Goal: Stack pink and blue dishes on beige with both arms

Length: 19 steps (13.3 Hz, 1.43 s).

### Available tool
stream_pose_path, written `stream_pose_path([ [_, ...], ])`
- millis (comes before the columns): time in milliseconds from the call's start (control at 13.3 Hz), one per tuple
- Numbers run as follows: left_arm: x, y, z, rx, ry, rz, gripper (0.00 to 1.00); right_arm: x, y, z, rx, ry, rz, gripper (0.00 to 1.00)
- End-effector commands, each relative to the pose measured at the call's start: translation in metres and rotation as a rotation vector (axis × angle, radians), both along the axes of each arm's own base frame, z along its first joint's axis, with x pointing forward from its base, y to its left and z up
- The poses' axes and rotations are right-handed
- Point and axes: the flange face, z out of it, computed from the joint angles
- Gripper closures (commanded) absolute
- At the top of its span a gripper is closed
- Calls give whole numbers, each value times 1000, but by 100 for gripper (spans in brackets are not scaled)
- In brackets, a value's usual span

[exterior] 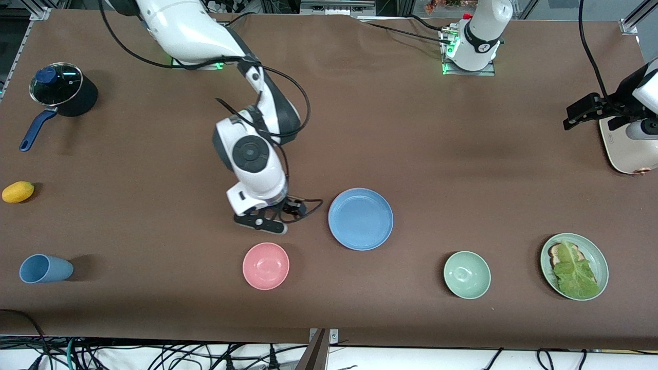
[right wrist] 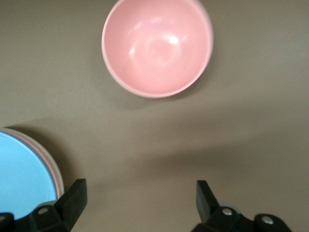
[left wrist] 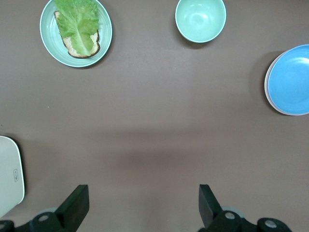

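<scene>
From the front view I see the flat round matte blue plate lying on top at mid-table, and I judge the stack is already built, with both arms clear of it. The right gripper hangs low over bare brown cloth between that stack and the small glossy pink bowl, which lies nearer the camera. The left gripper waits up by the left arm's end, over the table beside a white slab-shaped appliance.

In the left wrist view the left gripper has its fingers spread wide with nothing between them. The blue plate shows a pale rim under its edge.

In the right wrist view the right gripper is likewise wide and empty. Under the blue plate I make out a pink plate's rim and a thin beige plate's rim, so all 3 sit together.

Next I would only lift the right arm away without brushing the stack.

The surface is a dull brown cloth; aluminium framing and loose cables edge it.
</scene>
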Motion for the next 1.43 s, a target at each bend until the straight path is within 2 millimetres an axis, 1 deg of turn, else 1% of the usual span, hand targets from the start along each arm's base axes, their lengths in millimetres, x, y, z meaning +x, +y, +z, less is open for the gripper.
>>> stream_pose_path([
  [0,-1,7,5,-13,-1,-26,0,-4,-37,62,-56,32,49,0],
  [75,0,7,7,-12,-4,-26,0,-5,-55,86,-70,45,72,0],
  [225,0,8,7,-13,-4,-25,0,-4,-99,125,-95,78,123,0],
  [300,-1,8,7,-13,-4,-23,0,-8,-116,141,-99,112,154,0],
  [375,-1,8,7,-13,-2,-23,0,-10,-139,153,-84,153,162,0],
  [450,-1,7,7,-13,-2,-26,0,-13,-156,164,-19,187,159,0],
  [525,0,7,6,-13,-1,-25,0,-13,-176,174,48,211,143,0],
  [600,-1,7,6,-13,-2,-26,0,-19,-201,188,64,256,113,0],
  [675,-1,7,7,-13,-2,-27,0,-26,-222,193,63,318,93,0],
  [825,0,7,5,-13,1,-25,0,-42,-248,211,95,337,143,0],
  [900,0,6,5,-13,1,-26,0,-53,-258,219,83,327,147,0],
  [975,0,6,5,-13,1,-26,0,-65,-262,226,41,309,159,0],
  [1050,0,6,5,-13,1,-26,0,-76,-268,229,22,289,161,0],
  [1125,0,6,5,-13,1,-26,0,-85,-276,227,26,279,154,0],
  [1200,0,6,5,-13,2,-27,0,-91,-290,225,32,269,139,0],
  [1350,0,6,5,-13,1,-26,0,-106,-306,233,41,217,151,0],
])
